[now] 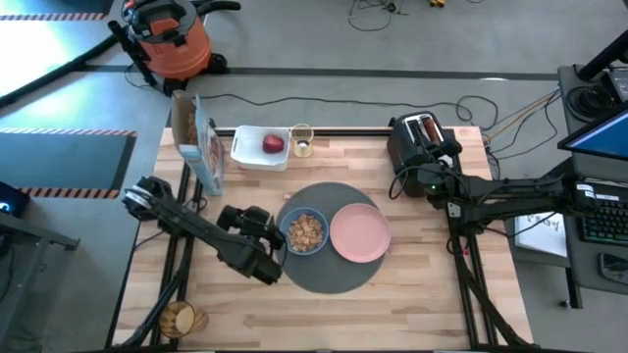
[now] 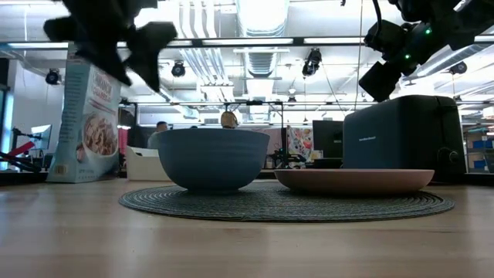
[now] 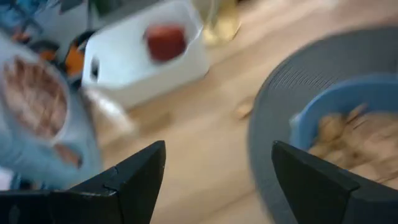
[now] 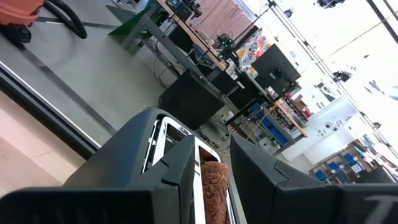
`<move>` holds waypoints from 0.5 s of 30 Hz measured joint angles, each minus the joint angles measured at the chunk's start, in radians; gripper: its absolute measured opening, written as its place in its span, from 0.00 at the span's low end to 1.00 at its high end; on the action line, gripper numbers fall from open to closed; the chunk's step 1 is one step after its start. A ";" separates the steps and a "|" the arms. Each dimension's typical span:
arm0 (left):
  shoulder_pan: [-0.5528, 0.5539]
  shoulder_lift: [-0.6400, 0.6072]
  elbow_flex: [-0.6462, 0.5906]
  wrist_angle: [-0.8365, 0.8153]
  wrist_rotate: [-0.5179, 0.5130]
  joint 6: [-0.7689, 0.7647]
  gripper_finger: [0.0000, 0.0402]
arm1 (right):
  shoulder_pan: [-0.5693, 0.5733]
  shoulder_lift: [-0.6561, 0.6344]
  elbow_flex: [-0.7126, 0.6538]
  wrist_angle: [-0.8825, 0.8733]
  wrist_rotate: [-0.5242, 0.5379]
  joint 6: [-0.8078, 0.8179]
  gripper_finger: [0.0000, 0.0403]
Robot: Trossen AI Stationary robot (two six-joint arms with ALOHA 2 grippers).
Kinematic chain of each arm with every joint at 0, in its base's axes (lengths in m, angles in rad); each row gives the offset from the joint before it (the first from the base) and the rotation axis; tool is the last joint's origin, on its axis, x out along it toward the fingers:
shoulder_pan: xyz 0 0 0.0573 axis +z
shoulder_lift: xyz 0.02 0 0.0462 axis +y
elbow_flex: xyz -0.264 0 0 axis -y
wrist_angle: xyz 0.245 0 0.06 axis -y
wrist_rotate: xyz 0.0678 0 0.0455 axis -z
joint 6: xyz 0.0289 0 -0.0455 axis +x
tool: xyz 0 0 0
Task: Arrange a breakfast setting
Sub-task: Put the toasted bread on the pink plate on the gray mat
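Over the counter [image 1: 412, 294], seen from above: shows round dark grey mat [image 1: 324, 277] mid-counter, carrying blue bowl [image 1: 305, 232] of cereal at its 9 o'clock and pink plate [image 1: 360, 233] at its 3 o'clock, just beside each other. Finds white tray [image 1: 247, 154] at 11 o'clock from the mat, red apple [image 1: 273, 144] inside it, and empty amber-tinted glass just beside the tray at the mat's 12 o'clock. Puts black toaster [image 1: 422, 147] at 1 o'clock and cereal box [image 1: 196, 145] at 10 o'clock. Places left pincer [image 1: 275, 253] at the bowl's 9 o'clock, near its rim, and right pincer [image 1: 432, 181] over the toaster.

At counter height: sets bowl [image 2: 212, 158] and plate [image 2: 355, 179] on the mat [image 2: 285, 205], toaster [image 2: 401, 131] behind the plate. Hangs left pincer [image 2: 135, 66] above the bowl at 10 o'clock, right pincer [image 2: 378, 77] above the toaster.

From the left wrist: shows left pincer [image 3: 217, 149] spread wide, gripping nothing, with bowl [image 3: 348, 106], mat [image 3: 273, 124], tray [image 3: 134, 68] and apple [image 3: 165, 41] ahead.

From the right wrist: shows right pincer [image 4: 214, 171] part open, gripping nothing, with toast slice [image 4: 213, 190] in the toaster's slot.
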 joint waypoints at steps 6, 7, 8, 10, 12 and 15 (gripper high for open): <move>-0.051 -0.037 0.007 -0.010 -0.101 0.057 0.69 | 0.000 0.000 0.000 0.000 0.000 0.000 0.23; -0.056 -0.046 0.002 -0.022 -0.107 0.059 0.69 | 0.000 0.000 0.000 0.000 0.000 0.000 0.23; -0.061 -0.063 -0.010 -0.030 -0.107 0.059 0.69 | 0.000 0.000 0.000 0.000 0.000 0.000 0.23; -0.066 -0.114 -0.046 -0.028 -0.120 0.058 0.69 | 0.000 0.000 0.000 0.000 0.000 0.000 0.23; -0.068 -0.202 -0.112 -0.006 -0.149 0.054 0.69 | 0.000 0.000 0.000 0.000 0.000 0.000 0.23; -0.067 -0.373 -0.248 0.105 -0.213 0.054 0.69 | 0.000 0.000 0.000 0.000 0.000 0.000 0.23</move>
